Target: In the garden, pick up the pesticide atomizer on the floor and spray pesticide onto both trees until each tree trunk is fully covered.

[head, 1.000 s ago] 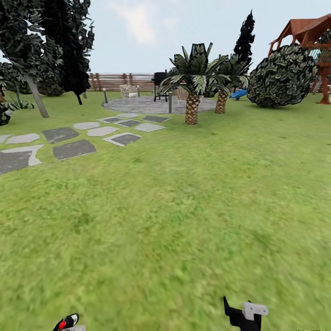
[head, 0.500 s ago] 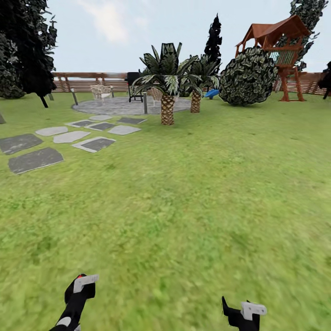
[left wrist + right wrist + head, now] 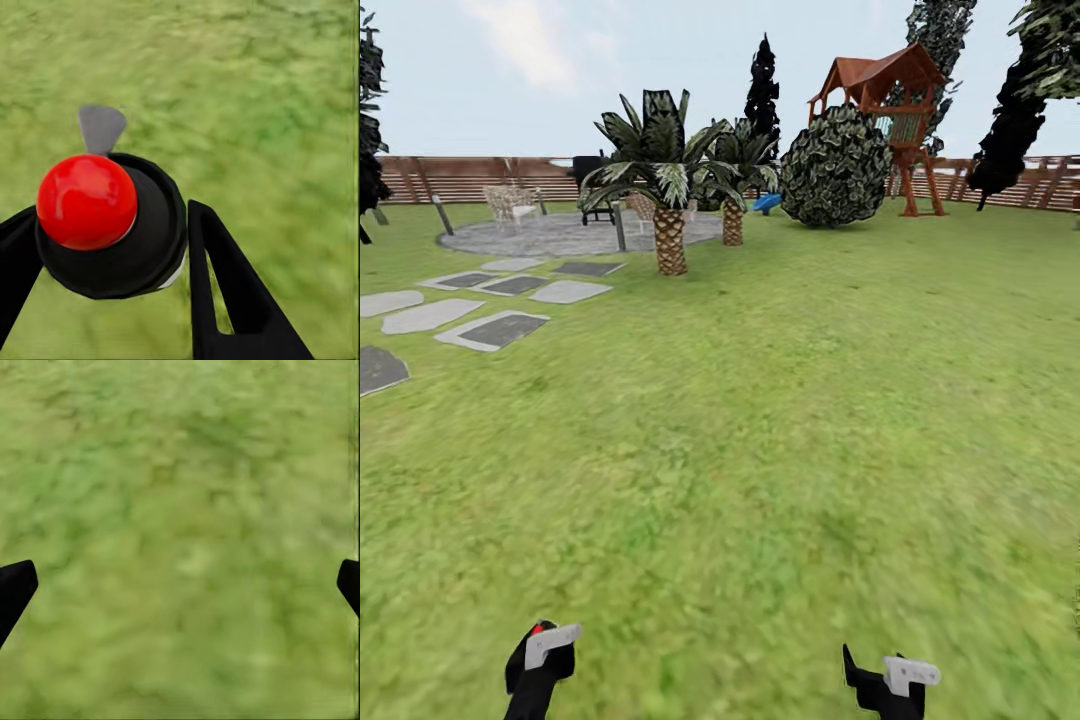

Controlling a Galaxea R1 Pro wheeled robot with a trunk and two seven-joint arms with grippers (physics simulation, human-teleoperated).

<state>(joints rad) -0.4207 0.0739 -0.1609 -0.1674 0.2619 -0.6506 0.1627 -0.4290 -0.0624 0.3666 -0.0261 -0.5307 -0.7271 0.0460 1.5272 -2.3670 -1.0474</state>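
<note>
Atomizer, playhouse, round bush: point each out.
atomizer [image 3: 88,201]: left wrist view, on its red cap.
playhouse [image 3: 880,72]: head view, on its brown roof.
round bush [image 3: 835,168]: head view, middle of its foliage.

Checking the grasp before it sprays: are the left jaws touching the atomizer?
Touching. In the left wrist view, the left gripper has its dark jaws pressed against both sides of the pesticide atomizer, with no grass between them.

We see grass lawn [image 3: 780,400] w/ flat stepping stones [image 3: 490,330] set in it; beyond, round paved patio [image 3: 560,235], two palms [image 3: 668,215], bush [image 3: 835,170], playhouse [image 3: 890,120].
</note>
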